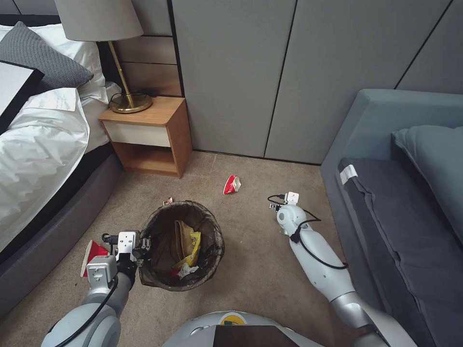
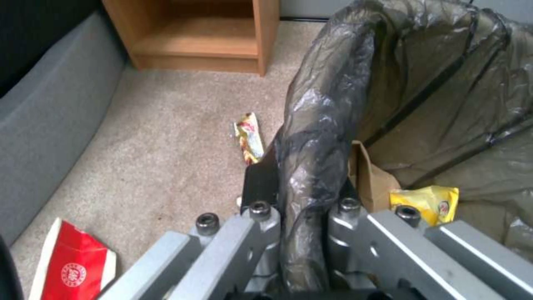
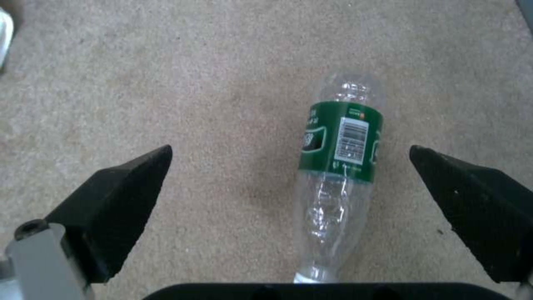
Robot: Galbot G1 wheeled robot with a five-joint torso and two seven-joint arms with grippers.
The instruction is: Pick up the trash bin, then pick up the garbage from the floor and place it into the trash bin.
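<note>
**Ana:** Litter first, head view. How many pieces lie on the carpet (image 1: 251,270)?

**Ben:** Three. One crushed red-and-white cup (image 1: 232,184) sits out toward the wall, one small wrapper (image 1: 168,200) lies just behind the trash bin (image 1: 182,245), and one flattened red cup (image 1: 93,256) is beside the left arm. One bin is held above the floor, and inside it are a brown paper bag (image 1: 182,235), a yellow snack wrapper (image 1: 193,250) and something white, hard to make out.

**Ana:** And the two arms?

**Ben:** The left gripper (image 1: 142,249) is at the bin's near-left rim. The right gripper (image 1: 282,199) hangs low over the carpet near the sofa (image 1: 386,193); its fingers are too small to read there.

**Ana:** Left wrist view?

**Ben:** The left gripper (image 2: 302,189) is clamped on the bin's bag-covered rim (image 2: 316,125), one finger outside, one inside. The paper bag (image 2: 369,179) and yellow wrapper (image 2: 424,202) show within; the small wrapper (image 2: 249,137) and the flattened red cup (image 2: 75,262), cut off at the edge, lie on the carpet outside. The nightstand (image 2: 200,37) is cropped too.

**Ana:** Right wrist view?

**Ben:** One clear plastic bottle (image 3: 336,175) with a green label lies on its side on the carpet. The right gripper (image 3: 291,166) has its two black fingers spread wide, one on either side of the bottle and not touching it. The bottle's lower end is hidden behind the gripper body.
</note>
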